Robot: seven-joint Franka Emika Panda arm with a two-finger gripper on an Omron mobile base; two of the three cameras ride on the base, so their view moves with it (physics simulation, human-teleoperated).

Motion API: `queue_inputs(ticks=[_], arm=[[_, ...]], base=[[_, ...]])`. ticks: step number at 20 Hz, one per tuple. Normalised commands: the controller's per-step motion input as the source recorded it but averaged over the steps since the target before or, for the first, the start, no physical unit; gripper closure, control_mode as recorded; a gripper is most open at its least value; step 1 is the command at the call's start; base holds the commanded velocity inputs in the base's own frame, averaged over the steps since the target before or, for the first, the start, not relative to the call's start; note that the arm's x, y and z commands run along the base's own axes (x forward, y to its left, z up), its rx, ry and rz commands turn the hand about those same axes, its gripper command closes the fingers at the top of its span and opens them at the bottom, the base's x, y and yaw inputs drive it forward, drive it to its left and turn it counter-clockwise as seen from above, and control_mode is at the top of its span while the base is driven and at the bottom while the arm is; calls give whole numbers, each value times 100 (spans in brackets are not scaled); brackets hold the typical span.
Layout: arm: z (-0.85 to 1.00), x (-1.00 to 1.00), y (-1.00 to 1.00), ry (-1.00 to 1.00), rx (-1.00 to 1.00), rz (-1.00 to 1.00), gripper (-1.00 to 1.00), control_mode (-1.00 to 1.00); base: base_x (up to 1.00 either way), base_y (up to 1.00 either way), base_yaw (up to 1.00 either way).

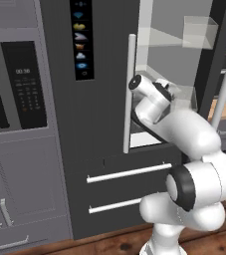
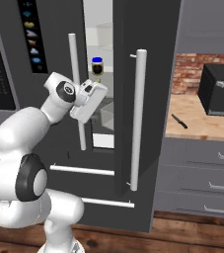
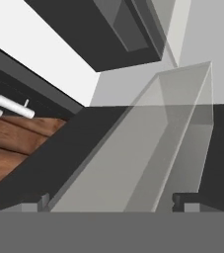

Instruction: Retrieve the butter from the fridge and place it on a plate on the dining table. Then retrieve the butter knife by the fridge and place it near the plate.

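Note:
The fridge point(image 1: 99, 124) is tall and dark, and its right door point(image 2: 133, 99) is swung open on a white interior. My arm reaches into the opening at mid height, with the hand point(image 2: 89, 101) angled into the fridge. My gripper point(image 3: 108, 201) is open, its fingertips point(image 3: 182, 198) wide apart and nothing between them. It looks along a clear plastic bin point(image 3: 148, 148) just ahead. The butter knife point(image 2: 179, 121), slim and dark, lies on the wooden counter point(image 2: 202, 123) right of the fridge. The butter, the plate and the dining table are out of view.
A dark jar with a blue lid point(image 2: 97, 66) stands on a fridge shelf above my hand. Long white bar handles point(image 2: 139, 118) flank the opening. A microwave cabinet point(image 1: 20, 84) is on the left and a black appliance point(image 2: 219, 89) on the counter at right.

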Motion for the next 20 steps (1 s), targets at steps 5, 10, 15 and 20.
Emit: queue_inputs(ticks=[5,10,15,20], arm=[[-12,25,-33,-1,0,1,-100,-100],[-13,18,-40,0,0,0,-100,-100],[-10,6,-46,0,0,0,-100,-100],[-3,-2,-66,0,0,0,-100,-100]], base=[[0,0,0],[0,0,0],[0,0,0],[0,0,0]])
